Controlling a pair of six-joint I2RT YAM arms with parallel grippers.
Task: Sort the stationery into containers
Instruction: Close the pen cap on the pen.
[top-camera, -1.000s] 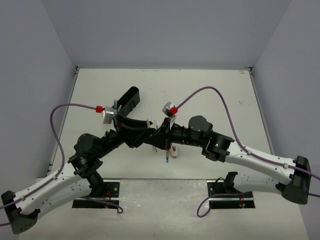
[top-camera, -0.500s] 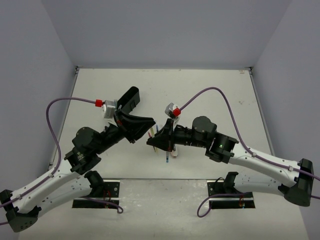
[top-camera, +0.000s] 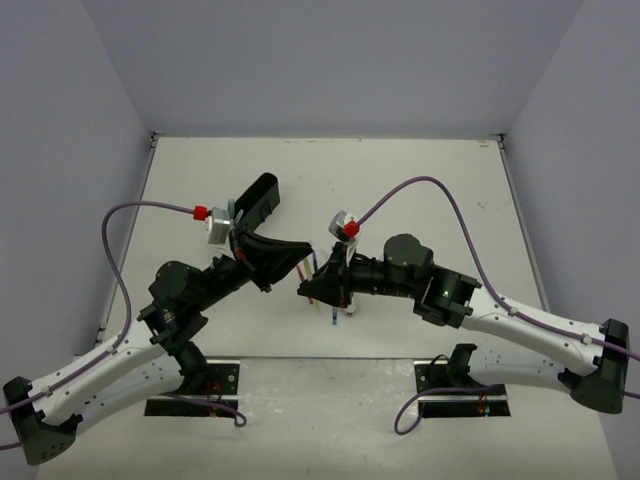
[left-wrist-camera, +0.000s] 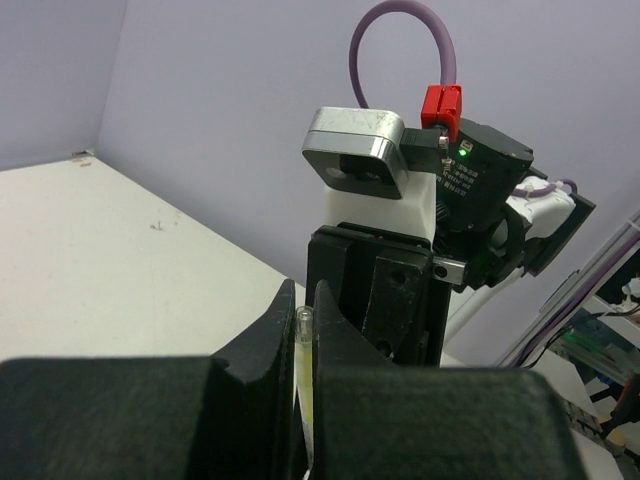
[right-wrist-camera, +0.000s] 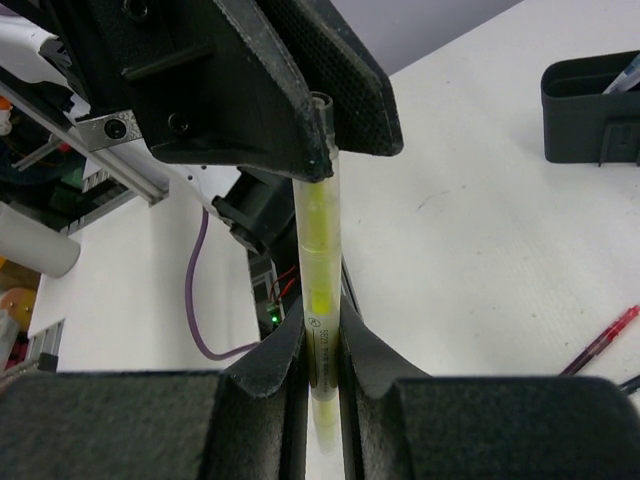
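Observation:
A translucent yellow pen is held at both ends. My right gripper is shut on its printed lower barrel. My left gripper is shut on its clear tip. In the top view the two grippers meet nose to nose above mid-table, the left gripper facing the right gripper, with the pen a short pale sliver between them. The black organiser tray lies behind the left arm; its end holds a blue pen.
More stationery lies on the table under the right gripper: a blue pen and a red pen, the red one also at the right wrist view's edge. Purple cables arc over both wrists. Grey walls enclose the white table.
My left gripper's jaws have closed onto the yellow pen's free end. Both wrists barely moved; the right gripper kept its grip.

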